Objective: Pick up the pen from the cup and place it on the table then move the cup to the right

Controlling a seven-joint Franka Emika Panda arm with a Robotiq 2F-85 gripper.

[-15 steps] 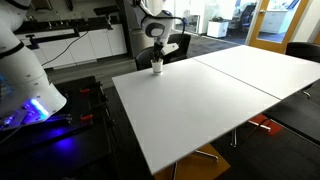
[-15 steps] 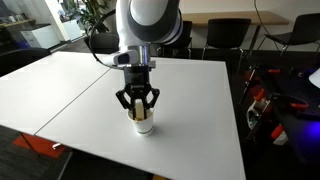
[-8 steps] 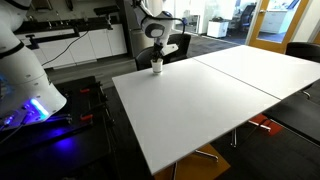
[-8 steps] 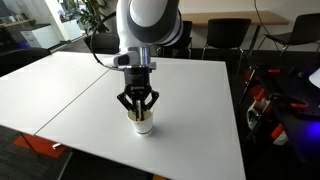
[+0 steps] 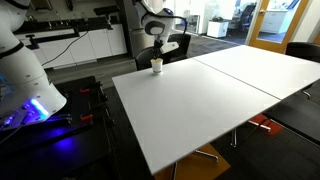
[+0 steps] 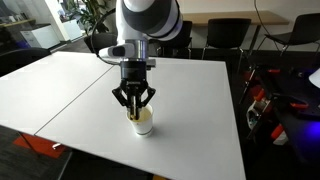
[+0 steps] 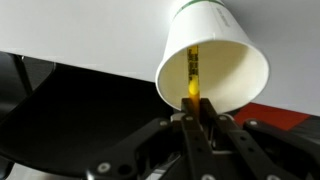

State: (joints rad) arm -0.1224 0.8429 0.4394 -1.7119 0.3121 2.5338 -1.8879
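The small white cup [image 6: 143, 124] stands near the table's [image 6: 195, 105] edge; it also shows in an exterior view [image 5: 157, 67] and fills the top of the wrist view [image 7: 213, 62]. My gripper [image 6: 133, 106] hangs directly above the cup's mouth. In the wrist view its fingers [image 7: 195, 106] are closed on the upper end of the pen [image 7: 193, 72], a thin yellowish-brown stick whose lower part still reaches down inside the cup. The pen is thin but can be made out in the second exterior view.
The white table [image 5: 205, 95] has a seam [image 5: 235, 82] between its two tops. A dark bench with lit equipment [image 5: 40, 105] stands beside it. Black chairs [image 6: 225, 35] line the far side. Red gear [image 6: 255, 108] lies on the bench.
The gripper has risen slightly above the cup with the pen between its fingers. The cup has stayed in place.
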